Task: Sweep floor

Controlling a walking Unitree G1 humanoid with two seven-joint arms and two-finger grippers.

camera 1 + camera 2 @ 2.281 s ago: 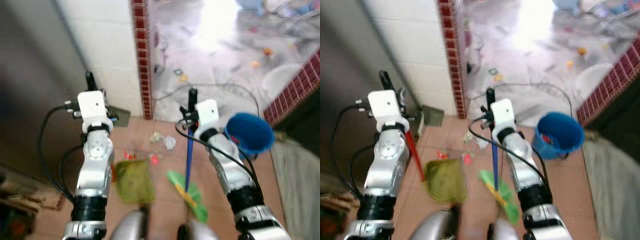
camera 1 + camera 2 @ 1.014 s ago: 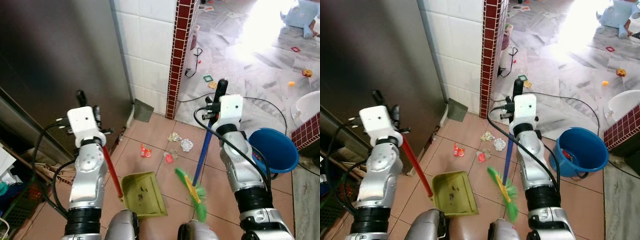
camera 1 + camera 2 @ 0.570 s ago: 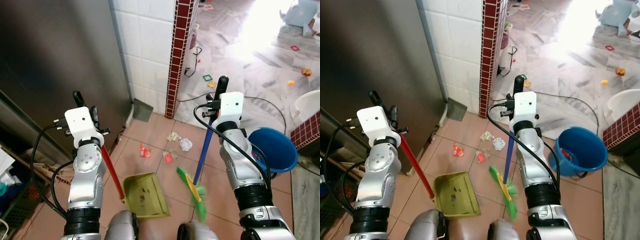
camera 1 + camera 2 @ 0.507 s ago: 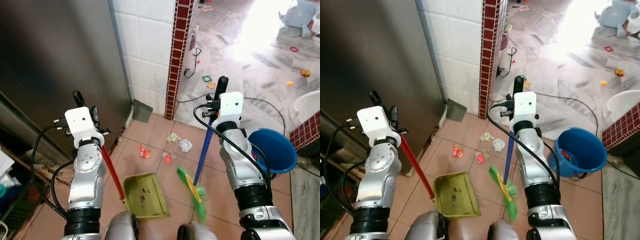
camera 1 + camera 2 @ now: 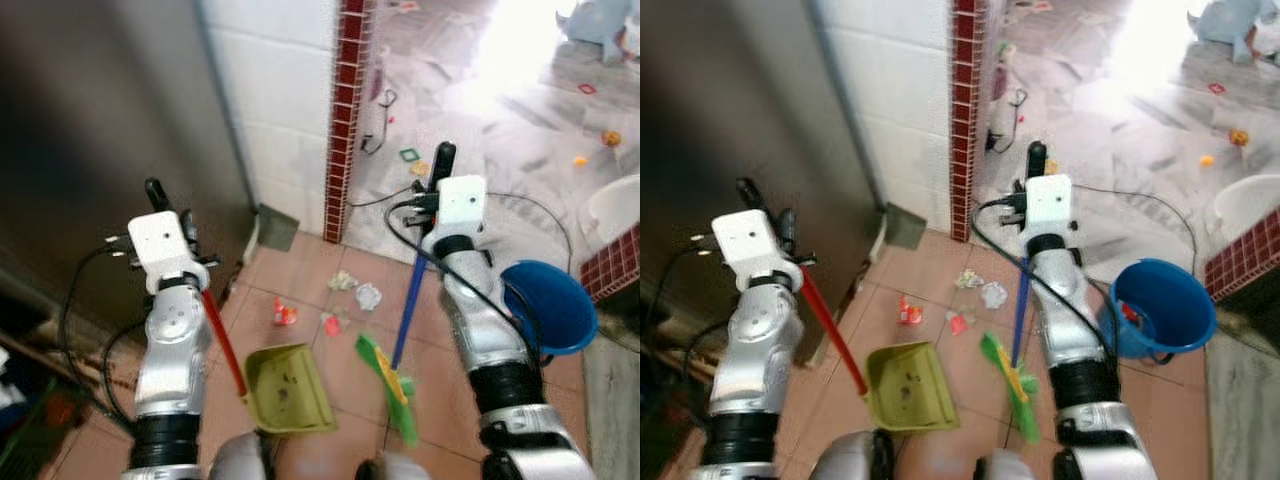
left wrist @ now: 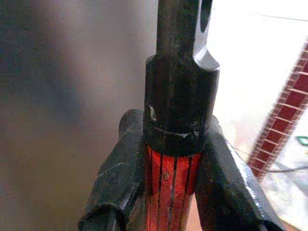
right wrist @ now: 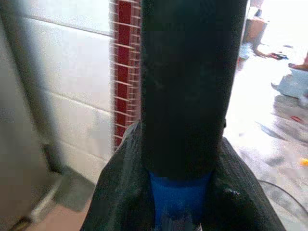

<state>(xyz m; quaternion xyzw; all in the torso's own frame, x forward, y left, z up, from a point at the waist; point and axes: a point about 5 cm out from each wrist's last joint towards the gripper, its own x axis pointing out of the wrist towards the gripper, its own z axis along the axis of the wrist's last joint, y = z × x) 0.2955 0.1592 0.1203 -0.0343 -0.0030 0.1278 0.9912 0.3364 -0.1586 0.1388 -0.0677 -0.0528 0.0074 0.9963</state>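
Observation:
My left gripper (image 5: 160, 205) is shut on the red handle (image 5: 222, 340) of a green dustpan (image 5: 285, 390), which rests on the terracotta tiles just ahead of my feet. The left wrist view has its fingers (image 6: 120, 178) clamped on the red handle below its black end cap. Beside the pan, the green broom head (image 5: 385, 385) touches the floor at the foot of a blue handle (image 5: 408, 310). My right gripper (image 5: 438, 178) is shut on that handle near its black top (image 7: 187, 86). Litter lies beyond the pan: a red wrapper (image 5: 284, 314), white crumpled paper (image 5: 367, 296) and small scraps (image 5: 330, 324).
A blue bucket (image 5: 550, 305) stands at my right by a red-tiled low wall. A dark metal door (image 5: 100, 130) and a white wall with a red-tiled pillar (image 5: 345, 110) close off the left. A grey slab lies there. A black cable (image 5: 520, 200) crosses the marble floor beyond.
The whole picture has shifted slightly and turned blurred, so the camera moved. Both grippers keep their hold; dustpan and broom stand about where they were.

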